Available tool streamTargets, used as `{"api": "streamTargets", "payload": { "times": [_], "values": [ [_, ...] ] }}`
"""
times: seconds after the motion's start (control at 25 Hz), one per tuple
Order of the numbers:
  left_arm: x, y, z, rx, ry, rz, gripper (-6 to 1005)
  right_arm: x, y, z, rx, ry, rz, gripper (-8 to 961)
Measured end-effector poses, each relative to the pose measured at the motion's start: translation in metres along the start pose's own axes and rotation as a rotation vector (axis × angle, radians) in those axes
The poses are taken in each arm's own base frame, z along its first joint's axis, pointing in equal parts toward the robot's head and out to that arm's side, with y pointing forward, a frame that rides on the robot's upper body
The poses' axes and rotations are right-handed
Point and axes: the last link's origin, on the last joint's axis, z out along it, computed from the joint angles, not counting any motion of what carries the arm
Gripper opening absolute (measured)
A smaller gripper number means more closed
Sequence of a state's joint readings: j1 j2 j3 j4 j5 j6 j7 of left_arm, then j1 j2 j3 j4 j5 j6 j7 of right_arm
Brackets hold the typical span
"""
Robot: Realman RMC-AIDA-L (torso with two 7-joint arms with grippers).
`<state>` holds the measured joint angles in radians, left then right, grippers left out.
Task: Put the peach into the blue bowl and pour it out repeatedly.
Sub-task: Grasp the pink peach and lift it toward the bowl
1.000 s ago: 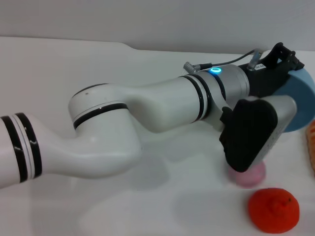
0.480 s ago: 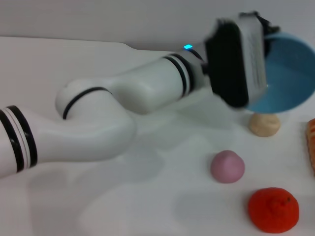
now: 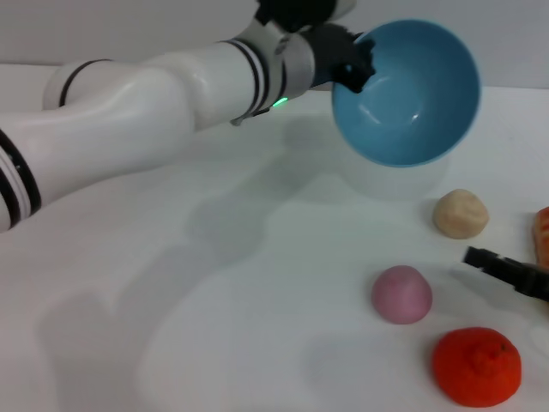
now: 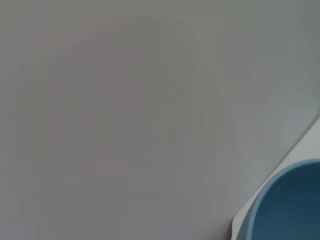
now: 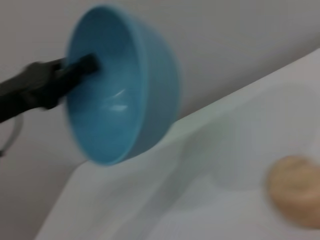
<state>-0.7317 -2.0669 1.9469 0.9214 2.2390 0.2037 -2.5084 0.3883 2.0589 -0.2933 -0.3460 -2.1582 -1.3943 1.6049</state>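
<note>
My left gripper (image 3: 350, 65) is shut on the rim of the blue bowl (image 3: 405, 93) and holds it high above the back of the table, tipped on its side. The bowl's mouth faces the head camera and it is empty. The bowl also shows in the left wrist view (image 4: 287, 205) and in the right wrist view (image 5: 120, 85), where a black finger (image 5: 55, 80) of the left gripper reaches over its rim. The pink peach (image 3: 401, 293) lies on the white table below and in front of the bowl. My right gripper (image 3: 508, 269) comes in low at the right edge, just right of the peach.
A pale beige lumpy ball (image 3: 461, 213) lies behind the peach and also shows in the right wrist view (image 5: 295, 196). A larger orange-red fruit (image 3: 477, 366) lies in front of the peach. An orange object (image 3: 542, 232) is cut off at the right edge.
The left arm has swung the bowl to the left, with its mouth now facing the camera. The peach lies uncovered on the table. The right gripper has come into view.
</note>
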Motion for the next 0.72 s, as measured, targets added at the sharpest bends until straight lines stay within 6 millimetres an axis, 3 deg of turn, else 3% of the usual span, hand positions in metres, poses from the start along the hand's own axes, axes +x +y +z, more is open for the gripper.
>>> {"api": "streamTargets", "payload": {
  "times": [0.36,0.72],
  "values": [
    [-0.020,0.000,-0.003,-0.001,-0.052,-0.041,-1,-0.004,0.011,0.048,0.022,0.248,-0.026,431],
    [-0.022,0.008,-0.002,-0.017,-0.054,-0.031,-2,0.005,0.016,0.067,0.034,0.271,0.000,430]
  ]
}}
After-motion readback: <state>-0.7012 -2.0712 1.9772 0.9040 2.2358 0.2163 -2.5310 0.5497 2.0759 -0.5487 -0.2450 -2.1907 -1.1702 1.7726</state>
